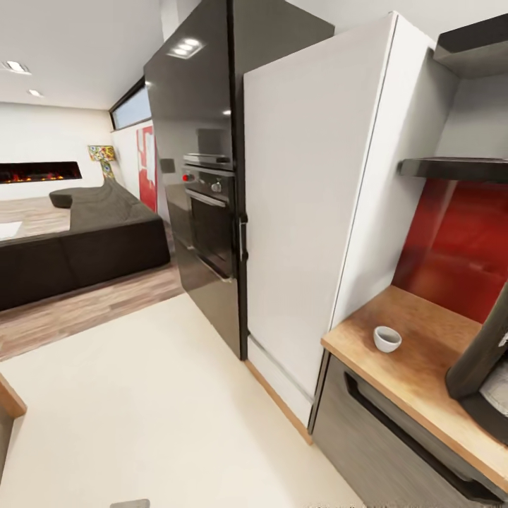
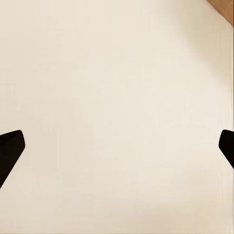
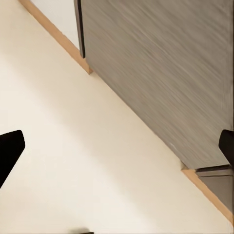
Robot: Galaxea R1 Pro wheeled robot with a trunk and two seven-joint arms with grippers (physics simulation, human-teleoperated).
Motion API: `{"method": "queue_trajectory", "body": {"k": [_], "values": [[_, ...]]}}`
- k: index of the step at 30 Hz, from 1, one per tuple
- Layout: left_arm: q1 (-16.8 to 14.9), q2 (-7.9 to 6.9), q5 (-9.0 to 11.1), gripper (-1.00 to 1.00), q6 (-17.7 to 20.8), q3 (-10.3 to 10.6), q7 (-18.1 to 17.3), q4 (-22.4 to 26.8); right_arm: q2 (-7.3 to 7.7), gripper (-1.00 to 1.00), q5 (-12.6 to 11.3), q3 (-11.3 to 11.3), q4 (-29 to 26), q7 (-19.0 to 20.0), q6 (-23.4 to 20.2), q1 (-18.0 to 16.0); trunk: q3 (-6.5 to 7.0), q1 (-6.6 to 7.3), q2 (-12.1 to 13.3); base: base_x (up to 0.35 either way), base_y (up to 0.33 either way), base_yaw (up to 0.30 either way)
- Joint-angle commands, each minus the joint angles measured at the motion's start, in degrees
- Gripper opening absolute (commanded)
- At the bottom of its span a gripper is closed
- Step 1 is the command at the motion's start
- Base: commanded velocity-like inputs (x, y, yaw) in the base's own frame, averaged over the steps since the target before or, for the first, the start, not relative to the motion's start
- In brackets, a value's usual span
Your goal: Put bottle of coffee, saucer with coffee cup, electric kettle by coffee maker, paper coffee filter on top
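A small white coffee cup point(image 1: 387, 339) stands alone on the wooden countertop point(image 1: 423, 331), near its left end. The black coffee maker point(image 1: 485, 367) rises from the counter at the right edge, partly cut off. Dark kitchen shelves point(image 1: 455, 168) hang above the counter against a red backsplash, and what shows of them is bare. My left gripper point(image 2: 117, 151) is open over the cream floor. My right gripper point(image 3: 117, 151) is open too, hanging over the floor beside a grey cabinet front point(image 3: 161, 73). The bottle, filter, saucer and kettle are out of view.
A tall white cabinet point(image 1: 310, 212) stands left of the counter, with a black oven column point(image 1: 208, 212) beyond it. A dark sofa point(image 1: 77, 240) sits far left on wood flooring. Cream floor point(image 1: 141, 409) stretches ahead. A wooden corner point(image 1: 8, 402) juts in at the left edge.
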State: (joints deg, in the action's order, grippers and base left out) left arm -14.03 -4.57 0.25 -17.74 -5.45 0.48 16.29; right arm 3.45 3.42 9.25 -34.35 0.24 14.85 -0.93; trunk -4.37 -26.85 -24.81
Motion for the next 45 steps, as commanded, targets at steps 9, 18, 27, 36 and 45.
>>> {"method": "queue_trajectory", "body": {"k": [9,18,27,36,45], "values": [[-0.04,0.0,0.02,1.0,-0.19,-0.09,0.05,-0.03,-0.03,1.0,0.36,0.16,0.07,0.03,0.15,-0.08,-0.12,-0.03,-0.11,0.003,0.0,-0.263],[-0.04,0.0,-0.05,1.0,-0.19,-0.09,-0.01,-0.03,-0.07,1.0,0.36,0.16,0.07,0.09,0.04,-0.08,-0.12,-0.03,-0.11,0.0,0.0,-0.263],[-0.04,0.0,-0.01,1.0,-0.19,-0.09,0.05,-0.03,-0.03,1.0,0.36,0.16,0.07,0.09,0.01,-0.09,-0.12,-0.03,-0.11,-0.012,0.015,-0.263],[-0.04,0.0,0.02,1.0,-0.19,-0.09,0.05,-0.03,-0.03,1.0,0.31,0.16,0.07,0.07,0.03,-0.06,-0.12,-0.03,-0.11,-0.09,0.181,-0.263],[-0.04,0.0,0.02,1.0,-0.19,-0.1,0.05,-0.03,-0.03,1.0,0.3,0.19,0.07,0.09,0.06,-0.08,-0.12,-0.03,-0.11,-0.004,0.017,-0.263]]}}
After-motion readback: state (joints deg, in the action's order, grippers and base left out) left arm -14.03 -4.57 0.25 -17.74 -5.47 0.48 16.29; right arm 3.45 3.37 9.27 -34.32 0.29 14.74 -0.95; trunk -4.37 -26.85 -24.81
